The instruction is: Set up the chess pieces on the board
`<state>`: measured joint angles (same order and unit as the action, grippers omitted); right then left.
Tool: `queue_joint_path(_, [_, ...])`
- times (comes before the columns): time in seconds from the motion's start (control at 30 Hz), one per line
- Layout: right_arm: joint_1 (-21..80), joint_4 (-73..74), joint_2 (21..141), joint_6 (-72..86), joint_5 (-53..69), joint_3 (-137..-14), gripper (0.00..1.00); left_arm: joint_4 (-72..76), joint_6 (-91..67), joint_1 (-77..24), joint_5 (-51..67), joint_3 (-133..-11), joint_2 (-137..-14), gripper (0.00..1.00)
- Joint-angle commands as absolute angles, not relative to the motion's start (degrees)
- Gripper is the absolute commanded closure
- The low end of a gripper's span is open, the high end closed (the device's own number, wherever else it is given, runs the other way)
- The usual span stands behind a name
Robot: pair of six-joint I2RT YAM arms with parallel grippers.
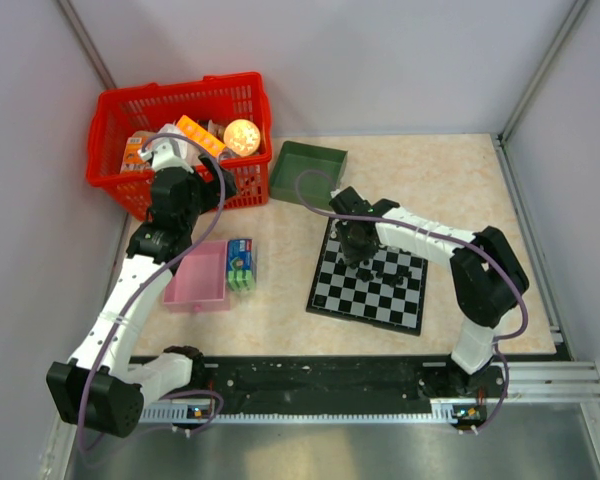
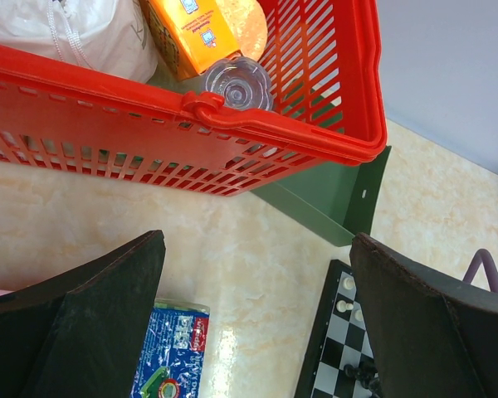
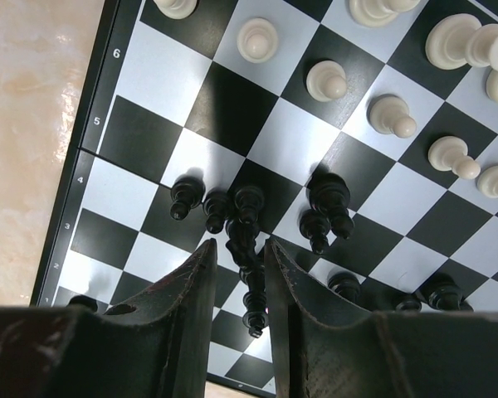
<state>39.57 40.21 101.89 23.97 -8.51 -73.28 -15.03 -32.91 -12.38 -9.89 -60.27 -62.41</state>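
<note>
1. The right gripper point(image 3: 241, 249) is picked up at the bottom of its wrist view, its fingers point(image 3: 187, 307) drawn close together with only a narrow slot left between them.
2. Black chess pieces point(image 3: 249, 207) are seen in that slot and just above it. Whether one is actually being pinched cannot be told.
3. More of the black ones are bunched around the fingertips in the lower middle of the frame, and a few are caught along the lower right edge.
4. White chess pieces point(image 3: 328, 80) are strung across the upper right of the frame, standing upright and apart from the black cluster.
5. The board point(image 3: 133, 137) is laid flat under all of them. In the overhead view it is found right of centre and turned at a slight angle, with the right gripper held over its upper left part.
6. The left gripper point(image 2: 257, 240) is spread wide with nothing between its fingers, held above the table point(image 2: 149, 215).
7. Just above it in the wrist view, the red basket point(image 2: 232, 124) is seen, loaded with an orange box point(image 2: 191, 29) and a white bag point(image 2: 75, 29).
8. A green tray point(image 2: 332, 199) is tucked just beside the basket's right end.
9. A blue packet point(image 2: 173, 352) is spotted at the lower edge, and in the overhead view a pink tray point(image 1: 198, 280) is seen just left of it.
</note>
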Motion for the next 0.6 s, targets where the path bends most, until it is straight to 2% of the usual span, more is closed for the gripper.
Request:
queue_joint_path(0.0, [39.3,40.5,102.5,23.2,-8.4,-75.3,0.71,-12.4,-33.0,-12.0,-9.8,-60.2,-62.1,0.02])
queue_joint_path(0.3, [39.3,40.5,102.5,22.9,-7.9,-75.3,0.77,-12.3,-33.1,-11.9,-9.4,-60.2,-62.1,0.02])
queue_joint_path(0.57, [39.3,40.6,102.7,22.9,-7.1,-75.1,0.71,-12.3,-33.4,-11.9,-9.3,-60.0,-62.0,0.02])
